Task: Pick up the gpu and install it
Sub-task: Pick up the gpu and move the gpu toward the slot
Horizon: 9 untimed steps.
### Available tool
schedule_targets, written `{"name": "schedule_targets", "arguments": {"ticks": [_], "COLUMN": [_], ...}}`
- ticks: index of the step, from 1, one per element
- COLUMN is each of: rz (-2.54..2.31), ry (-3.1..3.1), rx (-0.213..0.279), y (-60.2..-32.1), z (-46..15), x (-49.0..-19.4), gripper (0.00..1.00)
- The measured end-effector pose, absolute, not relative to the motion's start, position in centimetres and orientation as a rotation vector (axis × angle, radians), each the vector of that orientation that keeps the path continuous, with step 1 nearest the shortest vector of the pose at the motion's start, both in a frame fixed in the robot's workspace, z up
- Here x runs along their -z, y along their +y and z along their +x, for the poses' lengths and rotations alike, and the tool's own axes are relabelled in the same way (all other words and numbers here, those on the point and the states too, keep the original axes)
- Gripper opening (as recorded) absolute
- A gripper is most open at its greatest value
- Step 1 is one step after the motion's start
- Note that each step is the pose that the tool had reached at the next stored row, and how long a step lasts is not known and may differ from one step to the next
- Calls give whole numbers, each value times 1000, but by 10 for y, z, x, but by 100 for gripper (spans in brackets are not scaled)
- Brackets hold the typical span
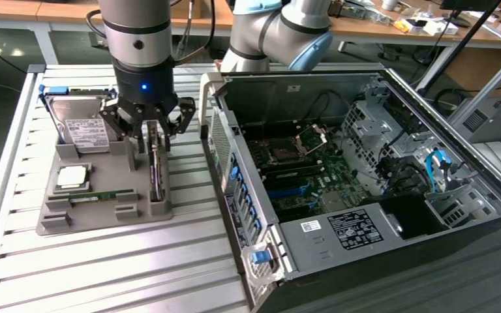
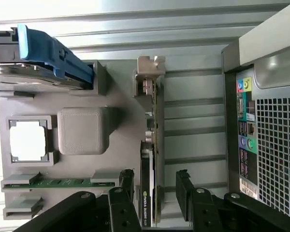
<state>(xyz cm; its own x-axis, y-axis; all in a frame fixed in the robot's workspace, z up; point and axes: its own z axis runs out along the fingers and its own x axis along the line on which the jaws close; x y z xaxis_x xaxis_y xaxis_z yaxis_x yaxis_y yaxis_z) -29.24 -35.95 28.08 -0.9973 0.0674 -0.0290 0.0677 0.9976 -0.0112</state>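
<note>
Jaws part open and straddling the gpu (image 1: 156, 175): one finger (image 2: 126, 186) on each flank of the card, a sliver of daylight on either side in the wrist view, nothing clamped! Sweeping across from the exterior view's left, the slatted table (image 1: 102, 274) carries a grey tray (image 1: 102, 220). At the tray's eleven o'clock a hard drive (image 1: 81, 127) leans in its cradle, with a blue rail on it. At about eight o'clock on the tray the cpu (image 1: 70, 176) lies flat in its square pocket. The green memory stick (image 1: 94, 194) sits in its slot at six o'clock from the cpu. Over at the tray's three o'clock edge, there's the gpu, standing on its long edge in a slot, dark board upright, silver bracket (image 2: 150, 70) at one end. The gripper (image 1: 151, 130) hangs right over the card, pointing straight down, a blue light lit on the wrist above it. Further on, at three o'clock from the tray, the pc case (image 1: 364, 189) lies on its side, panel off. Its motherboard (image 1: 307, 166) faces up, well apart from the card. The card is seated in the tray, not lifted.
</note>
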Motion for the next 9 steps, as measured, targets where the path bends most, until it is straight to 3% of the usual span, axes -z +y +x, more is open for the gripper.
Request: {"name": "schedule_targets", "arguments": {"ticks": [9], "rz": [105], "ry": [3111], "rx": [19], "y": [-354], "z": [-300], "x": [-266], "gripper": [48]}}
